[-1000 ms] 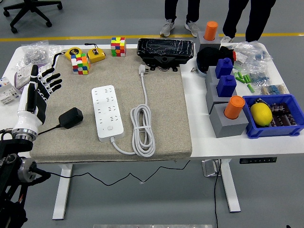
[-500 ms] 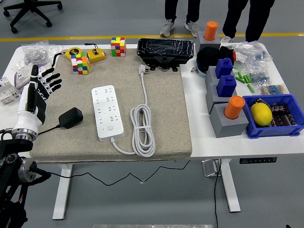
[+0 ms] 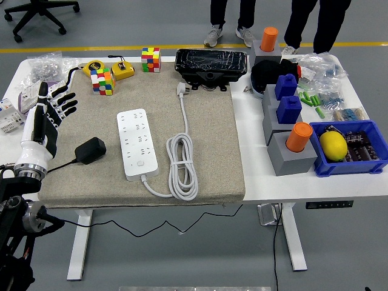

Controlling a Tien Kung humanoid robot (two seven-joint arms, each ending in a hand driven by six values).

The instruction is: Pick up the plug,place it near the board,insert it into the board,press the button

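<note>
The left hand (image 3: 48, 118), fingers spread and empty, has stayed still, so no grasp has begun. The plug (image 3: 90, 150) lies just below-right of it; the board (image 3: 137, 143) is farther right.

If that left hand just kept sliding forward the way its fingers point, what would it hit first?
The left hand is open, fingers pointing up and away toward the Rubik's cubes. Going straight on, it would probably meet the nearer Rubik's cube first, though its height above the table is hard to judge.
</note>
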